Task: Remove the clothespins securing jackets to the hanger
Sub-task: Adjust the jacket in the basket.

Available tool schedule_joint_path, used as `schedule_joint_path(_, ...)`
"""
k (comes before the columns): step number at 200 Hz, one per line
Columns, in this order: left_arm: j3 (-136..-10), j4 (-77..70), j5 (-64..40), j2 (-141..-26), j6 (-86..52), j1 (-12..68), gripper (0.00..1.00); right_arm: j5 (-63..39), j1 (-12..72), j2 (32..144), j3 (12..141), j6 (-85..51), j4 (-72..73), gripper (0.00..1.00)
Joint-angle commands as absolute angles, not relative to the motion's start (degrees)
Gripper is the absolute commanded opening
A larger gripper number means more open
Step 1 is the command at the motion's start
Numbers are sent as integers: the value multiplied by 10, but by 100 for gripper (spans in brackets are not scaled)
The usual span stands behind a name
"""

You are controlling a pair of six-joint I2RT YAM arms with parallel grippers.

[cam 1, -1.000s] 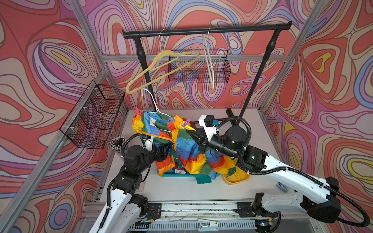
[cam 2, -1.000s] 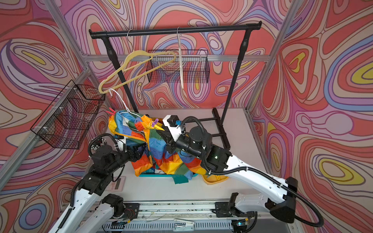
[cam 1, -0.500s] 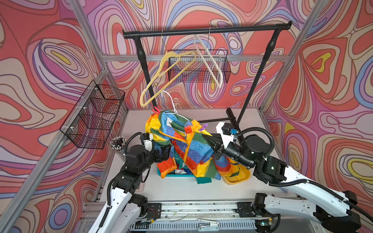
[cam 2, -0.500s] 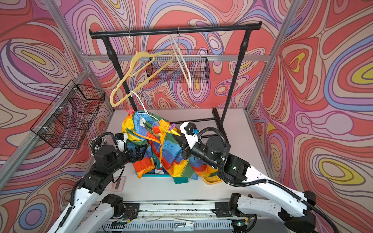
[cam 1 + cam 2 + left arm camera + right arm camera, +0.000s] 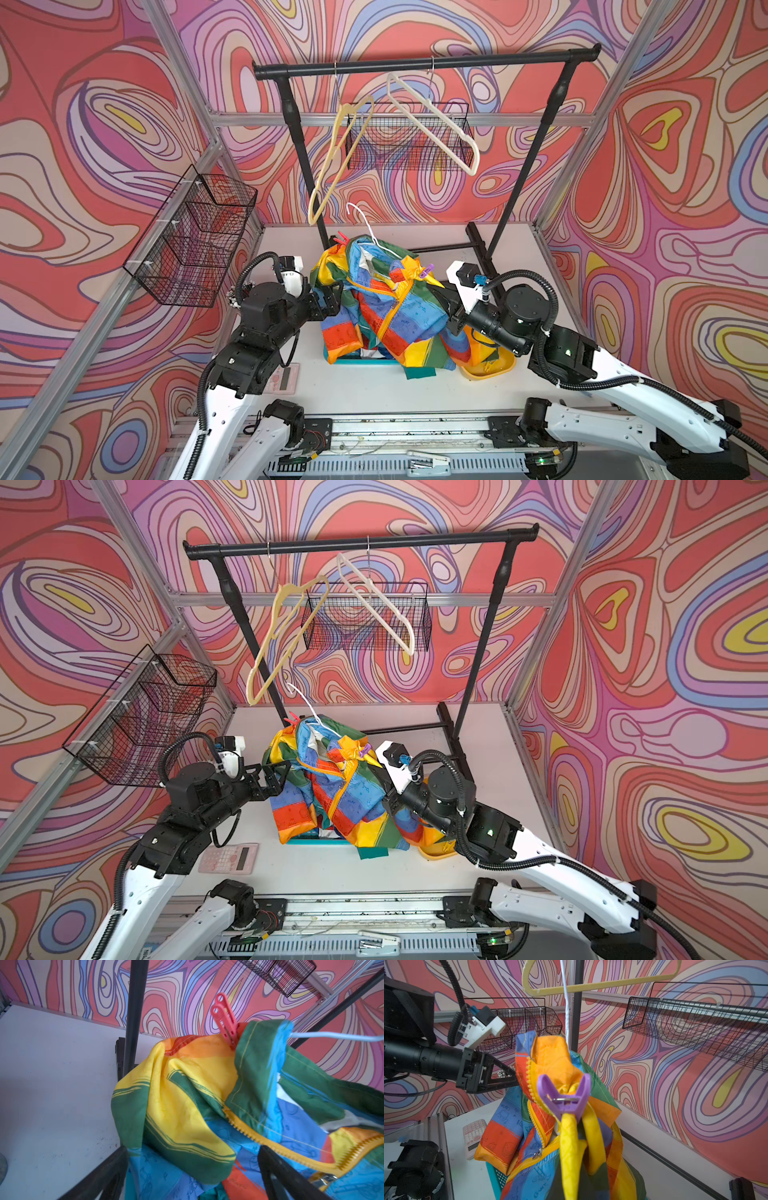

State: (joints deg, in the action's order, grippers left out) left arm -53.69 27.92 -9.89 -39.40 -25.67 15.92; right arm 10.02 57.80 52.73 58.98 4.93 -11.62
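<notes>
In the middle, over the table point(image 5: 374, 390), the rainbow jacket point(image 5: 386, 307) wears a pink clothespin point(image 5: 225, 1022) and a purple clothespin point(image 5: 564, 1095). The left fingers point(image 5: 279, 776) are apart beside it; the right fingers point(image 5: 446, 307) clamp its cloth.

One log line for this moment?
left tool open by rainbow jacket | right tool shut | pink clothespin on | purple clothespin on

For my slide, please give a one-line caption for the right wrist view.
Purple clothespin clamped on yellow folds of the rainbow jacket, white hanger hook rising behind it.
</notes>
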Motion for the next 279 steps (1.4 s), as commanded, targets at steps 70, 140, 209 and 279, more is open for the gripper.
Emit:
schedule_joint_path(70,-660,128,-253,-505,-279,161,96,94,578,541,578,70,-127,0)
schedule_joint_path(140,-652,13,-299,-576,-310,175,78,72,579,549,587,45,-119,0)
schedule_joint_path(209,-676,47,-259,-622,-270,230,17,75,578,569,605,31,-120,0)
schedule_joint_path(279,-666,41,-226,-612,-269,243,0,95,578,574,654,-5,-184,25)
